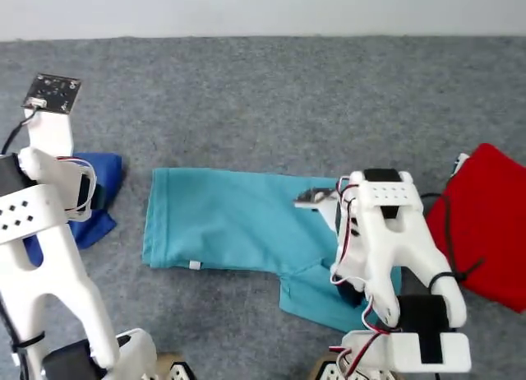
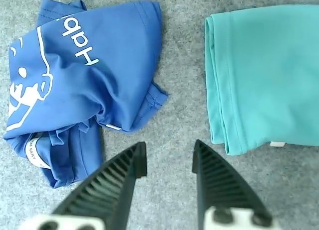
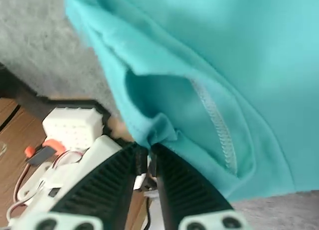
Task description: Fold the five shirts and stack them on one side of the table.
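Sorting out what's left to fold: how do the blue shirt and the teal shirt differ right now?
The blue shirt lies crumpled in a heap; the teal shirt is spread mostly flat. The blue shirt shows white print; the teal shirt looks plain. The right gripper is shut on a fold of the teal shirt; no gripper touches the blue shirt. Both lie on the grey table.

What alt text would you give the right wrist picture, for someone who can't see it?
The right gripper, black and ribbed, is shut on a bunched edge of a teal shirt. The shirt spreads over a grey table. Beside the gripper sit white robot parts with thin wires.
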Robot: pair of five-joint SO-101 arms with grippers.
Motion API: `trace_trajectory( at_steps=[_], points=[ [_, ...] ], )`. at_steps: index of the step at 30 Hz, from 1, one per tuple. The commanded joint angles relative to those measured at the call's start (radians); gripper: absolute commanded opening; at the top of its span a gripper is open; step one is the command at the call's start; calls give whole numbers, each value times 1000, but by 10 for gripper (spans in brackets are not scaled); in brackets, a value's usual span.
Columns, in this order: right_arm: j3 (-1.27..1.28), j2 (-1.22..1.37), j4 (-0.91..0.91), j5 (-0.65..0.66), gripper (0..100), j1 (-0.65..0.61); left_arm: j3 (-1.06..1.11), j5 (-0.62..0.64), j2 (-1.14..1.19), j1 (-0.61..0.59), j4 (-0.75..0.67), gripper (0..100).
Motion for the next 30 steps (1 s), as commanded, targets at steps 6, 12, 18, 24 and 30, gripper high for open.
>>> trace_trajectory(
  at_steps=[6,12,18,24,30],
  points=[
    [-6,-48,-64,-44,23,1,-35,-11,-11,6,17,162],
    [-133,-50,10,-143,197,2,-31,-60,-9,8,17,163],
    [-342,-91,154,-175,209,1,7,-72,-6,127,17,163],
    [-416,-354,154,-282,188,-2,208,-69,2,333,-44,160],
    [-440,-624,156,-318,26,7,483,-68,3,416,-252,160]
  ],
)
